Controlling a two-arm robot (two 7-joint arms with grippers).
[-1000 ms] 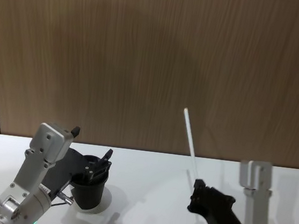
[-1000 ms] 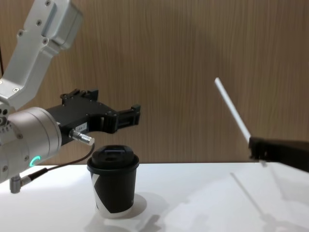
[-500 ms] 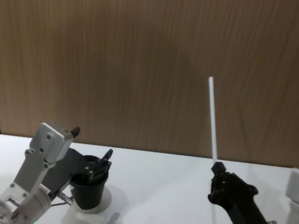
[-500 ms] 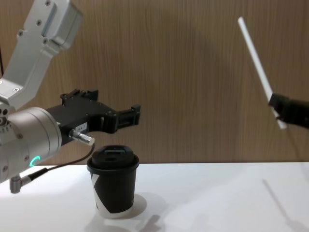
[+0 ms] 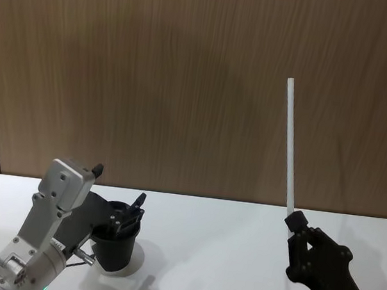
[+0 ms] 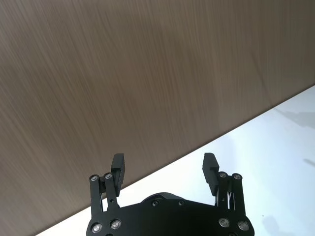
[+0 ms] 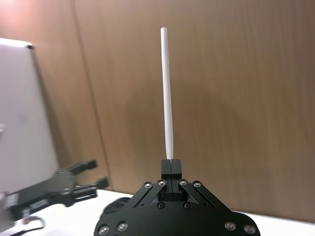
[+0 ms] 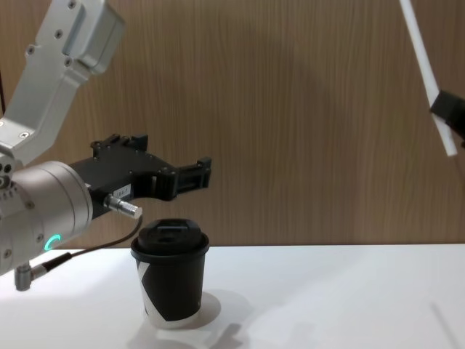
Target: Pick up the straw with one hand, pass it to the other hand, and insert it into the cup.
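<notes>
There are two grippers, one straw and one cup. The right gripper (image 5: 297,224) is raised off the white table (image 5: 210,245) with its two fingers pinched tight on the straw (image 5: 290,145). It grips the straw close to the lower end. Nearly the whole white length rises above the fingers, almost upright and leaning slightly. In the chest view a short stub of the straw (image 8: 425,65) pokes out just beneath the right gripper (image 8: 449,110).

Well off to that gripper's side, the left gripper (image 8: 201,173) hovers level with its two fingers spread wide and nothing between them. The wrist view shows open space between the fingers of the left gripper (image 6: 164,164). The single black lidded cup (image 8: 171,280) stands on the table just below those fingertips, not touching them. It is far from the straw's lower end. Wood panelling runs behind everything.
</notes>
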